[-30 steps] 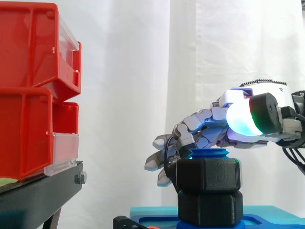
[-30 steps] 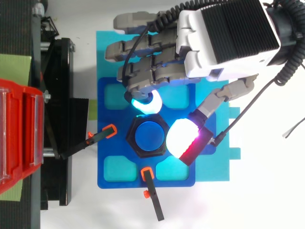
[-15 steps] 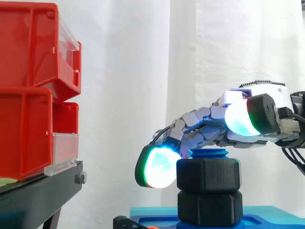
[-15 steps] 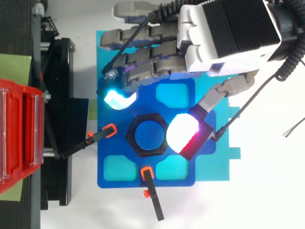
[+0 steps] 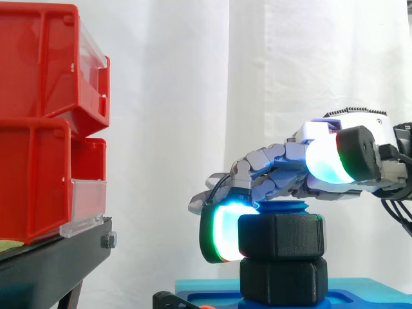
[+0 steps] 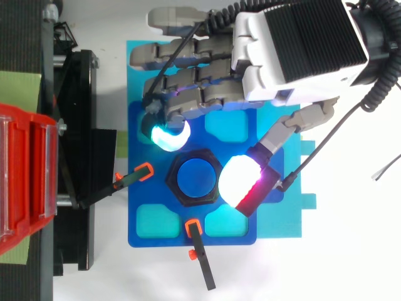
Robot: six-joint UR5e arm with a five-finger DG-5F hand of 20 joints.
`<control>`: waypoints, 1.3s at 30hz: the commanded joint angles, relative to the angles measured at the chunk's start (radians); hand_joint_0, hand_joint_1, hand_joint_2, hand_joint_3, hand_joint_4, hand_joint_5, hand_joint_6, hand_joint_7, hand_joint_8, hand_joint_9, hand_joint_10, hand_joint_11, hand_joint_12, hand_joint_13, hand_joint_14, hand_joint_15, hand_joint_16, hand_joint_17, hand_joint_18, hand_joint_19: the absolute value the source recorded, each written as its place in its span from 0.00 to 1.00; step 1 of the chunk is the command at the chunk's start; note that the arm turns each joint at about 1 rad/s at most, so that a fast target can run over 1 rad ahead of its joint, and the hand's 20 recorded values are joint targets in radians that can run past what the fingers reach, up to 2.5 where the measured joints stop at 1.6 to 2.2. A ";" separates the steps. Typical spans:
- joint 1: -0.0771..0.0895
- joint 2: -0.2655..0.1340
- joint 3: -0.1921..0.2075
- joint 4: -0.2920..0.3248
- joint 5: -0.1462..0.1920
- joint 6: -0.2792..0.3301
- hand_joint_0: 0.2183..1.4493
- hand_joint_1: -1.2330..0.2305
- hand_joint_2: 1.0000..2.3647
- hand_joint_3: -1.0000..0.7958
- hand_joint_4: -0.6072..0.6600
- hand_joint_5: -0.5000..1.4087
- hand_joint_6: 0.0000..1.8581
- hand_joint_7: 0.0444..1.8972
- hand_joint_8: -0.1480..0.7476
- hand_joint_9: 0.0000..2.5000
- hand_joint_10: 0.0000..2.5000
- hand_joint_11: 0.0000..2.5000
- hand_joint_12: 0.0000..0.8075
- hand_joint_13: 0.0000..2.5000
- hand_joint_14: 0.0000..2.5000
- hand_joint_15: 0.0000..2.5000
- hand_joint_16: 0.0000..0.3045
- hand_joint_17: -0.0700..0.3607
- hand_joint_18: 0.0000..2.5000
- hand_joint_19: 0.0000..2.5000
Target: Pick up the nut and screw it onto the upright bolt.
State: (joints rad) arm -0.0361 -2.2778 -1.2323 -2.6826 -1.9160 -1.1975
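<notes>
The nut (image 5: 281, 236) hides the shaft of the bolt (image 5: 281, 207). The red bins (image 5: 38, 148) run off the left edge, the blue plate (image 5: 367, 299) off the bottom; the robot hand (image 6: 294, 50) covers part of it.

The nut (image 5: 281, 236) is matt black plastic with blunt, softly rounded edges. The bolt (image 6: 195, 179) inside it is smooth blue plastic with a dull sheen. The base plate (image 6: 145, 233) under them is darker blue plastic, matt, lying on a paler cyan sheet (image 6: 135, 63). The robot hand (image 6: 301, 47) has a ribbed matt black back and smooth pale grey plastic shells. The bins (image 5: 38, 71) are glossy red plastic with clear plastic fronts (image 5: 87, 199). Their stand (image 5: 58, 261) is matt black. The curtain (image 5: 180, 96) is soft white cloth hanging in folds.
</notes>
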 commanded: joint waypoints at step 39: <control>0.008 0.000 -0.001 0.001 0.003 0.035 0.19 0.73 0.00 0.28 0.71 0.21 0.27 0.46 0.43 0.19 0.00 0.00 0.40 0.06 0.00 0.00 0.15 0.40 0.00 0.00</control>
State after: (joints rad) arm -0.0295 -2.2779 -1.2327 -2.6827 -1.9116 -1.1756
